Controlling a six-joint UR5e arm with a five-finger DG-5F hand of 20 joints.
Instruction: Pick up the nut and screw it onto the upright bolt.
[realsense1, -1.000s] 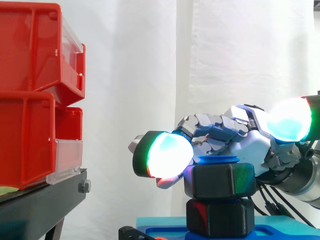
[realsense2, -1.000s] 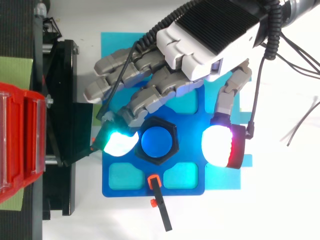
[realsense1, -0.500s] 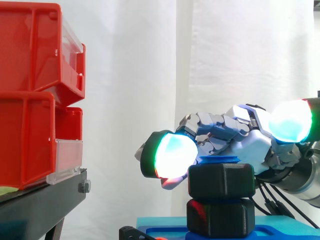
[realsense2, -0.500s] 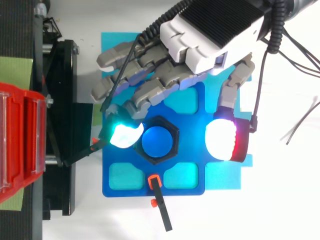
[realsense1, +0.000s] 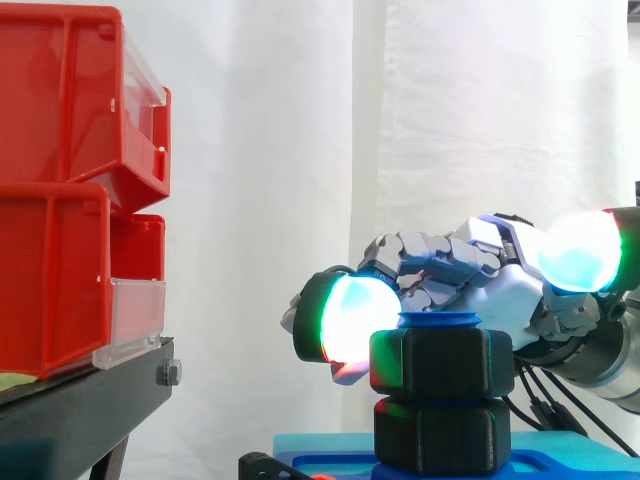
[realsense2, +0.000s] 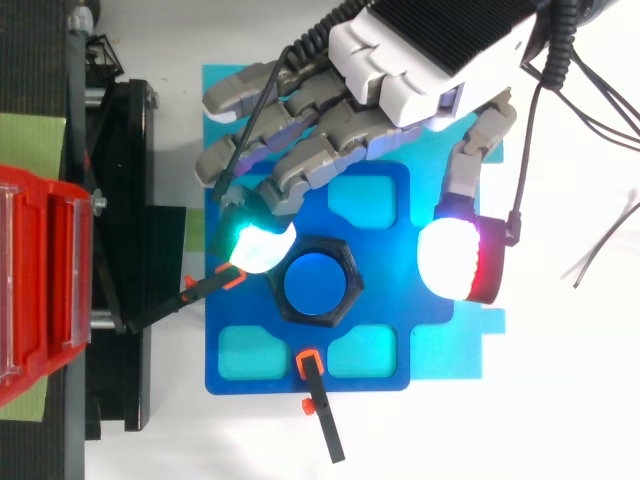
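**Hand straddled the nut, not clamped on it**

Hand (realsense2: 432, 48) reached in from beyond the bolt (realsense2: 318, 285), palm down, its back towards the top camera. The fingers ran out slanting past the bolt's far-left side, loosely bent and fanned apart. One glowing fingertip (realsense2: 258, 247) sat at the upper-left corner of the nut (realsense1: 440, 365); I could not tell whether it touched. The thumb pad (realsense2: 455, 262) hung to the right of the bolt, clearly apart from the nut, so the hand was spread with nothing gripped. In the side view the hand (realsense1: 500, 285) lay about level with the bolt's tip, and that fingertip glowed just left of the nut.

The bolt stood upright, its long axis vertical, its blue tip showing just above the nut. The black hexagonal nut lay flat around the bolt, its bore in line with the bolt's axis. A second black hex piece (realsense1: 440, 437) sat directly below it on the blue plate (realsense2: 385, 310). Red bins (realsense1: 60, 200) on a black stand (realsense1: 90, 400) stood well to the left of the bolt.
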